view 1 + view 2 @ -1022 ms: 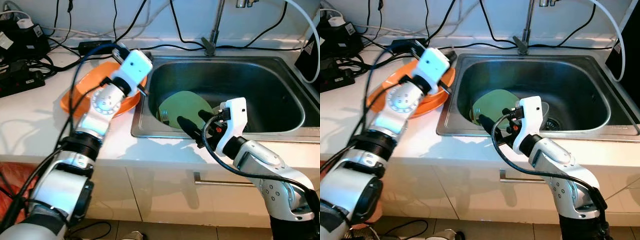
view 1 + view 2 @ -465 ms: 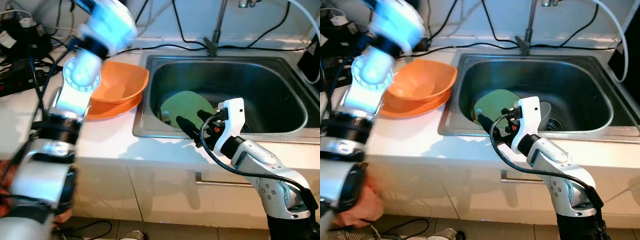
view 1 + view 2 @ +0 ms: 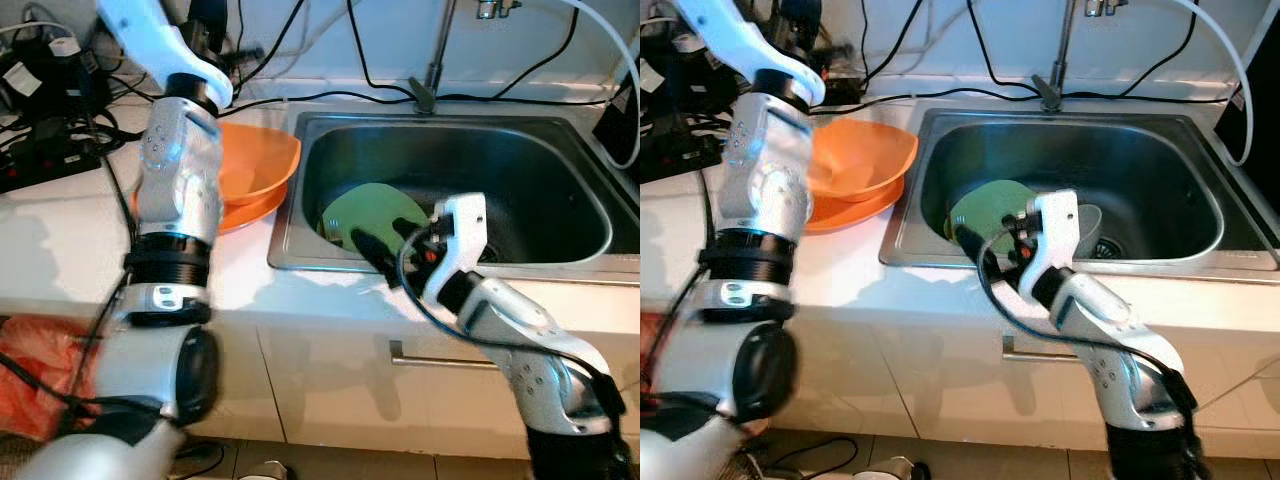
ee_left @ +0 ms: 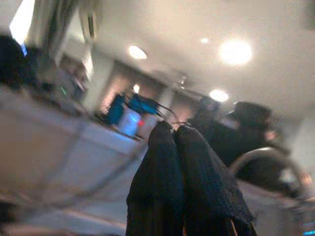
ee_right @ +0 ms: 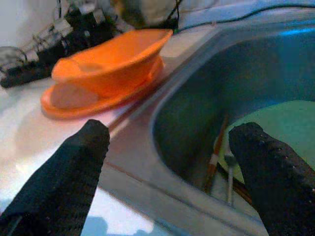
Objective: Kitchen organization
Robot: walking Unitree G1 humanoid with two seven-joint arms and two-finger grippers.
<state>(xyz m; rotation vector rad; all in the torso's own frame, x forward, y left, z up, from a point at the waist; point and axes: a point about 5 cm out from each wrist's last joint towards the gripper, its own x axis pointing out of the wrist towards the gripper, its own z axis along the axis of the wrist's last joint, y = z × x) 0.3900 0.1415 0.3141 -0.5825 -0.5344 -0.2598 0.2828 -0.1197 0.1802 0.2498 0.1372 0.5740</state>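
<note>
An orange bowl [image 3: 250, 160] rests on an orange plate [image 3: 245, 210] on the white counter, just left of the steel sink [image 3: 560, 140]. A green plate [image 3: 372, 212] leans in the sink's near left corner, with thin utensils [image 5: 217, 158] beside it. My right gripper [image 3: 388, 240] hovers open over the sink's front rim, in front of the green plate, holding nothing; its fingers [image 5: 81, 162] frame the bowl and the sink edge. My left arm is raised high above the counter. The left gripper [image 4: 172, 129] is shut and empty, pointing toward a ceiling.
A faucet [image 3: 432, 60] stands behind the sink. Power strips and black cables [image 3: 45, 150] crowd the counter's back left. An orange bag [image 3: 40, 385] lies on the floor at the left. A drawer handle [image 3: 450, 356] runs below the counter edge.
My left arm has swung up and away from the orange bowl to a raised pose. The right gripper has stayed open at the sink's front rim.
</note>
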